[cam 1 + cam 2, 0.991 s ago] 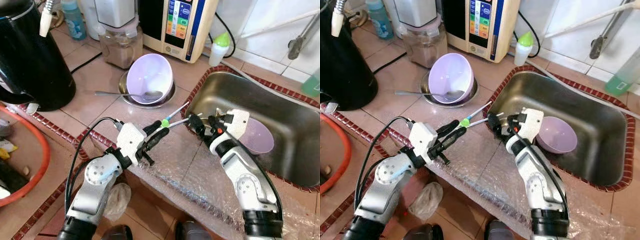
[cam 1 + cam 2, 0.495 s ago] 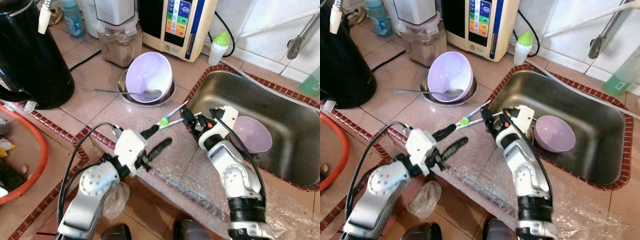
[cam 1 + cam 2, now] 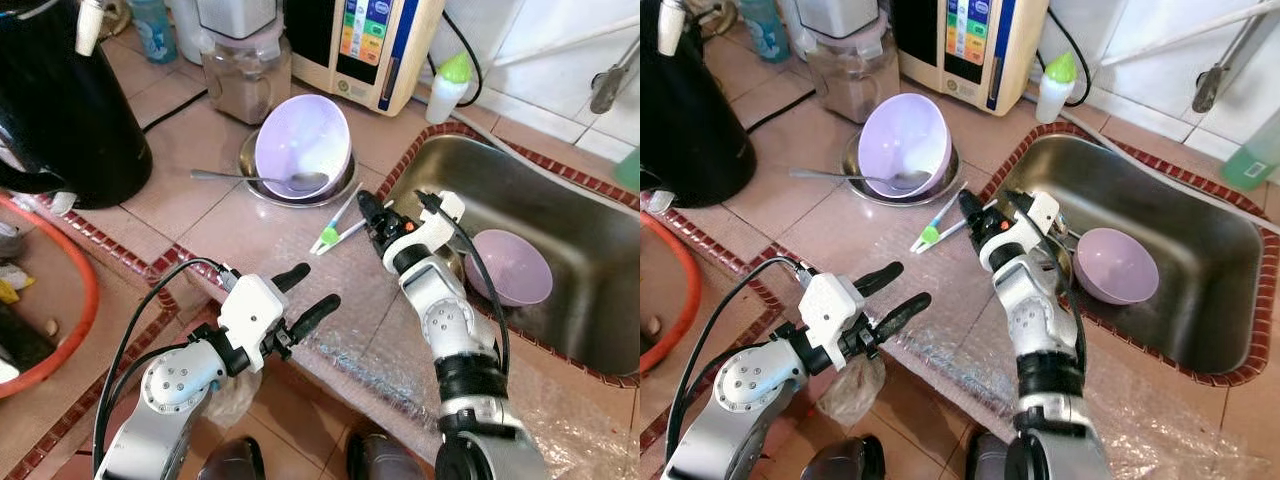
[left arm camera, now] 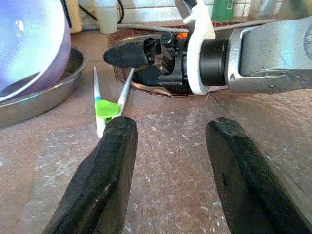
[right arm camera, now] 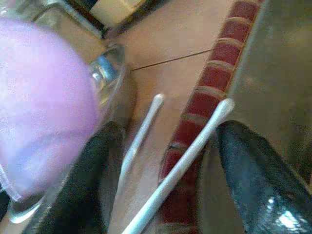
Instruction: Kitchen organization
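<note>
Since a second ago the left gripper (image 3: 307, 291) has drawn back from the chopsticks (image 3: 336, 224) toward the front edge of the counter (image 3: 190, 215), and the right gripper (image 3: 369, 210) has shifted a little at the chopsticks' upper ends. The chopsticks, two white sticks joined by a green clip (image 3: 327, 238), lie flat on the tiled counter between the metal plate (image 3: 252, 190) and the red-tiled rim of the sink (image 3: 580, 250), just above a sheet of bubble wrap (image 3: 400, 340).

The left gripper hovers over the bubble wrap with its two black fingers (image 4: 105, 180) spread apart and nothing between them; in the left wrist view the green clip sits just beyond one fingertip. The right gripper is also released, its fingers (image 5: 253, 180) parted on either side of the two white sticks without clamping them, close to the sink rim.

A purple bowl (image 3: 302, 148) stands tilted on the metal plate, and a spoon (image 3: 255, 180) rests in the bowl with its handle pointing to the robot's left. A second purple bowl (image 3: 512, 268) sits inside the sink. A black kettle (image 3: 55, 110) stands at the far left, and a jar (image 3: 238, 85), a water machine (image 3: 365, 45) and a small bottle with a green cap (image 3: 448, 88) line the back of the counter.
</note>
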`<state>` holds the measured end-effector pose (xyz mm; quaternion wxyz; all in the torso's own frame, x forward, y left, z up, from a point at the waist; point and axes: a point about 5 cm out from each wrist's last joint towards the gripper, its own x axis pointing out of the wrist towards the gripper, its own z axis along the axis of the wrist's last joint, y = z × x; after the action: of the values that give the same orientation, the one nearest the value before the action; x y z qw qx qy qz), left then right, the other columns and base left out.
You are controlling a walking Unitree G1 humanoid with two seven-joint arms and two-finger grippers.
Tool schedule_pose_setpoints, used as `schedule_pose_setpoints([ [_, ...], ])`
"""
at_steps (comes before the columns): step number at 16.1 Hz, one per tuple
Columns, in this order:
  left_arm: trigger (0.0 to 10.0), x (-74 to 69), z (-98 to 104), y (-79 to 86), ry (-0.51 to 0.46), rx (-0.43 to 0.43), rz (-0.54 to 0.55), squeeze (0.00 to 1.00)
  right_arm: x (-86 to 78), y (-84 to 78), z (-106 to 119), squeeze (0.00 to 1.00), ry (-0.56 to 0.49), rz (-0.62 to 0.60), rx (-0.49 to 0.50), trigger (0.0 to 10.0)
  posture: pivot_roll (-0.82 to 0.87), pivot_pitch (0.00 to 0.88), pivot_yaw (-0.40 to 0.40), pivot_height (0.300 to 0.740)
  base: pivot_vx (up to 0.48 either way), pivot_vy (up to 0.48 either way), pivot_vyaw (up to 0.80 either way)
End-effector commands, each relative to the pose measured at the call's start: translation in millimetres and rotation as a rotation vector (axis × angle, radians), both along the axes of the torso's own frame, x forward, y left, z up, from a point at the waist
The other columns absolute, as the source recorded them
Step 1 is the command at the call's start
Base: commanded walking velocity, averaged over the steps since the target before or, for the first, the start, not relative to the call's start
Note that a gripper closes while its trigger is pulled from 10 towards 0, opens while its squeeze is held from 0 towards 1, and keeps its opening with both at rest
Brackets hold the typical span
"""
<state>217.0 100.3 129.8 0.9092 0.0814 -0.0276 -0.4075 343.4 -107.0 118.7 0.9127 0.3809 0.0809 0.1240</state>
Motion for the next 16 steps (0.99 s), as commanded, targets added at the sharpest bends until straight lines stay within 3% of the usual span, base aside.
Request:
schedule_pose_setpoints([
  [1,10.0,-1.5,3,-2.2,-0.011,0.015,-0.005,0.00,-9.2,-2.6,-33,0.00,0.146,-0.014,-0.002,0.0,0.08,0.185,-0.039,0.740,0.000,0.000,0.00],
  [7,10.0,-3.0,0,-3.9,0.002,0.027,-0.008,0.00,-7.0,-9.7,-41,0.00,0.176,-0.053,-0.015,0.0,0.07,0.173,-0.047,0.740,0.000,0.000,0.00],
  [12,10.0,-4.1,-2,-2.6,0.007,0.038,-0.009,0.00,-6.8,-2.2,-43,0.00,0.180,-0.010,0.012,0.0,0.08,0.170,-0.048,0.740,0.000,0.000,0.00],
  [16,10.0,-3.0,-2,-3.0,0.006,0.041,-0.013,0.00,-4.9,-5.3,-42,0.00,0.175,-0.026,0.015,0.0,0.08,0.165,-0.047,0.740,0.000,0.000,0.00],
])
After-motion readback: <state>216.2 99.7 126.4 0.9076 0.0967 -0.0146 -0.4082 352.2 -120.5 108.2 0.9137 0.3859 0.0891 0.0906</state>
